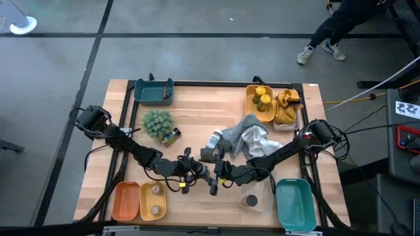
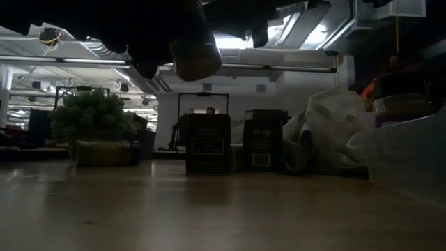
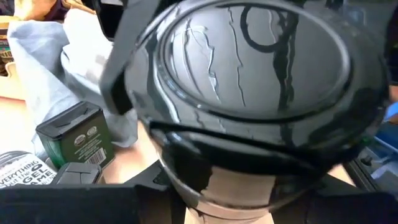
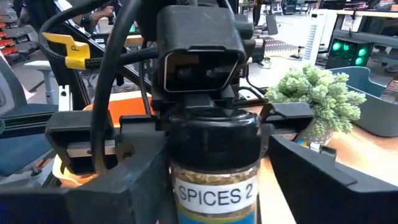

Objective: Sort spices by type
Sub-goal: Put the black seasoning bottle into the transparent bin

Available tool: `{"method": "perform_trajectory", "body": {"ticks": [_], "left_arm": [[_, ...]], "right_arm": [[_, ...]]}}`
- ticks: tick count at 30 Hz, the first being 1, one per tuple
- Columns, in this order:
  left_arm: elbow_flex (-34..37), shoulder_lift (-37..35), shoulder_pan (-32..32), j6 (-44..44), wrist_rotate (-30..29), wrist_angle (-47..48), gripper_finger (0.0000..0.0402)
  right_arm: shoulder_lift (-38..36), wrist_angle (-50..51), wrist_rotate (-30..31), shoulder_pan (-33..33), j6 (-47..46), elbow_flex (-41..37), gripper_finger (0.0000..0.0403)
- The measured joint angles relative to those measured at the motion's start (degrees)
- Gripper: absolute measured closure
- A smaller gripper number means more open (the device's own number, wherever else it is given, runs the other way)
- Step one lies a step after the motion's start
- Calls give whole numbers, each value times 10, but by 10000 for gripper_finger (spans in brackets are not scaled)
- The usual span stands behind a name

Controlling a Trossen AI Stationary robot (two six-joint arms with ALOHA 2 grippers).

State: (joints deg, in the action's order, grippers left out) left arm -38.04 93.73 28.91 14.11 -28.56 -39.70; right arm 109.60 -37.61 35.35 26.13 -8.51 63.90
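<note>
Filling your left wrist view, a clear spice jar with a glossy dark grey lid (image 3: 249, 81) sits pinched in the left gripper (image 1: 197, 176), held above the front-centre of the pale wooden table (image 1: 197, 111). Your right gripper (image 1: 222, 176) meets it head-on from the other side; the right wrist view shows the jar's white label, reading "SPICES 2", between that gripper's dark fingers, which stand spread on either side and are not visibly clamped.

You appear to be mid-handover, so the risk lies in timing. Release the left grip before the right fingers close, and the jar would likely drop to the boards and roll. Close both hard at once, and the two grippers could wrestle over it, twisting the lid or tilting the jar.

Behind the exchange, a dark green square tin (image 3: 78, 137) and a second dark tin (image 2: 261, 145) stand beside a crumpled grey and white cloth (image 1: 248, 136); a careless swing could knock them over. More jars wait elsewhere: yellow-lidded ones in the yellow tray (image 1: 252, 108) at the back right, pale ones in the yellow tray (image 1: 146, 203) at the front left, one lying beside the bushy green plant ball (image 1: 157, 122).
</note>
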Motion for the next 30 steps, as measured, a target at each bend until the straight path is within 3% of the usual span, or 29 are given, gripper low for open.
{"method": "perform_trajectory", "body": {"ticks": [7,15,23,30], "left_arm": [[1,0,0,-5,-7,4,254],[1,0,-1,15,-4,12,236],[-1,0,-2,29,6,14,163],[0,0,-1,55,3,15,130]], "right_arm": [[0,5,-39,-14,-3,0,203],[-3,5,-47,-14,-4,0,203],[-31,25,-51,-2,2,0,203],[-75,92,-1,27,4,0,202]]}}
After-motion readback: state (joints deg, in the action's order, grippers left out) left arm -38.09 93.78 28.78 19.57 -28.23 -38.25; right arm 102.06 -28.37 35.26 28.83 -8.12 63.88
